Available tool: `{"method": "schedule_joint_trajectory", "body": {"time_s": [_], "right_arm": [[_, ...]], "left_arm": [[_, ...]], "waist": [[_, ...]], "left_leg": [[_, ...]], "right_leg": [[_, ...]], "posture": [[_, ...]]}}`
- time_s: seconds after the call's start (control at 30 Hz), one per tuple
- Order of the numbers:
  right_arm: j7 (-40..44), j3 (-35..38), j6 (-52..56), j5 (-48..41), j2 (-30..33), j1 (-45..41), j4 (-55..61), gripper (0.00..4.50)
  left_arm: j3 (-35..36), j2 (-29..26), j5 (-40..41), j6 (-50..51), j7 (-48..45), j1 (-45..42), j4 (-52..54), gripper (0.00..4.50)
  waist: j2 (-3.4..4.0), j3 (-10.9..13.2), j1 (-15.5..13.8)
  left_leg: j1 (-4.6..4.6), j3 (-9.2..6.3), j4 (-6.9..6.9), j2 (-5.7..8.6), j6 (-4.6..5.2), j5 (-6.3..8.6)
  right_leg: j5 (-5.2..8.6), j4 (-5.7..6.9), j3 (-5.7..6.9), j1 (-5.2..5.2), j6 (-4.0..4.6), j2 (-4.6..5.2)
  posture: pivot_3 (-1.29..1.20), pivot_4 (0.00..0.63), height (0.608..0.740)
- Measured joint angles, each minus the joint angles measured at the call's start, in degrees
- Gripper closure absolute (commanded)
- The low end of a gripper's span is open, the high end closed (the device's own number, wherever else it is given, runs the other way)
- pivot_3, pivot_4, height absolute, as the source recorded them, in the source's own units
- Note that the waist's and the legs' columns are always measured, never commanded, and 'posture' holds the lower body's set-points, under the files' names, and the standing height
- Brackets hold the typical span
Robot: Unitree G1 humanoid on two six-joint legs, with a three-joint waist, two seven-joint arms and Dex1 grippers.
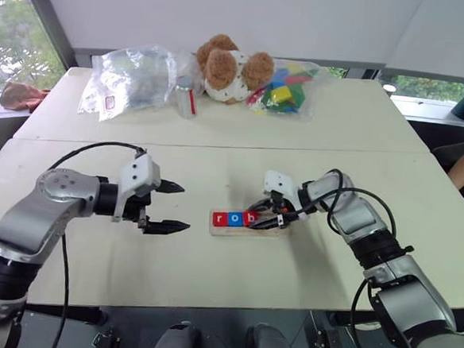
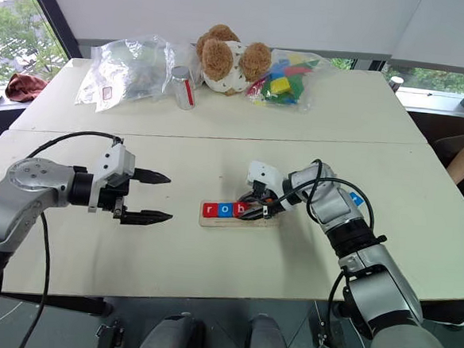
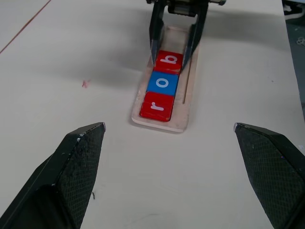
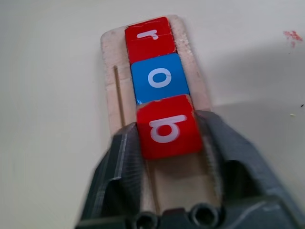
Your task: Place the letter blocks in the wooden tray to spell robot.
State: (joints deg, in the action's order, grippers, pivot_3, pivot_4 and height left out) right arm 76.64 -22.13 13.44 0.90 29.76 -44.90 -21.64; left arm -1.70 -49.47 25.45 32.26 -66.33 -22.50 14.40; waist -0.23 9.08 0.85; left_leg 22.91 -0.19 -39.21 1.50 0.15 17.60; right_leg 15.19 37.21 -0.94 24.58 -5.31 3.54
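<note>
- Right gripper (image 1: 271,211): fingers straddle the red "b" tile (image 4: 167,126), loosely.
- Left gripper (image 1: 175,208): spread wide, empty, left of the wooden tray (image 3: 187,108).
- Three tiles in tray: red "r" (image 3: 156,106), blue "o" (image 3: 163,82), "b".

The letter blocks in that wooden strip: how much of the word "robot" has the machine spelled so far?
Three of five. The red r, blue o and red b sit in a row in the wooden tray. The right gripper straddles the b, seemingly letting go. The left gripper hovers open beside the tray. A second o and a t remain.
</note>
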Motion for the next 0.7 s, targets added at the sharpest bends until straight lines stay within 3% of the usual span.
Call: {"method": "schedule_joint_trajectory", "body": {"time_s": [0.07, 0.33, 0.47, 0.6, 0.7], "right_arm": [[0.23, 0.0, 0.39, -0.02, 0.03, 0.04, 0.21, 0.01], [-0.58, 1.07, 2.59, -1.2, 0.12, 0.18, 2.89, 0.01], [-3.84, 7.49, 8.0, -4.62, 1.4, 0.03, 6.4, 0.01], [-15.44, 19.64, 18.89, -7.04, 4.36, 1.2, 13.85, 0.01], [-28.12, 28.71, 26.94, -6.54, 4.06, 7.01, 20.97, 0.01]], "left_arm": [[-0.29, 0.0, -0.01, -0.01, 0.0, -0.08, -0.01, 0.0], [-1.02, 0.06, -0.01, -0.01, 0.16, -0.17, -0.14, 0.0], [-0.96, 0.06, 0.3, 0.21, 0.31, -0.12, -0.11, 0.0], [0.38, 1.49, 3.67, 2.88, 0.75, -0.73, 1.36, 0.0], [0.56, 2.89, 6.01, 4.78, 1.33, -3.87, 1.7, 0.0]], "waist": [[0.0, 0.0, -0.02], [0.0, 0.0, -0.03], [0.0, 0.0, -0.23], [-0.02, -0.01, -0.5], [-0.07, -0.05, -0.91]], "left_leg": [[0.0, 0.0, 0.0, 0.0, 0.0, 0.0], [0.0, 0.0, 0.0, 0.0, 0.0, 0.0], [0.02, -0.03, 0.0, 0.0, 0.0, 0.0], [0.09, -0.14, 0.0, 0.0, -0.01, 0.01], [0.11, -0.16, 0.01, 0.0, -0.02, 0.01]], "right_leg": [[0.0, 0.0, 0.0, 0.0, 0.0, 0.0], [0.0, 0.0, 0.0, 0.0, 0.0, 0.0], [0.0, 0.0, 0.0, 0.01, 0.0, 0.02], [0.0, -0.02, 0.02, 0.01, 0.0, 0.05], [0.0, -0.02, 0.03, 0.01, 0.0, 0.04]], "posture": [[0.0, 0.15, 0.74], [0.0, 0.15, 0.74], [0.0, 0.15, 0.74], [0.0, 0.15, 0.74], [0.0, 0.15, 0.74]]}}
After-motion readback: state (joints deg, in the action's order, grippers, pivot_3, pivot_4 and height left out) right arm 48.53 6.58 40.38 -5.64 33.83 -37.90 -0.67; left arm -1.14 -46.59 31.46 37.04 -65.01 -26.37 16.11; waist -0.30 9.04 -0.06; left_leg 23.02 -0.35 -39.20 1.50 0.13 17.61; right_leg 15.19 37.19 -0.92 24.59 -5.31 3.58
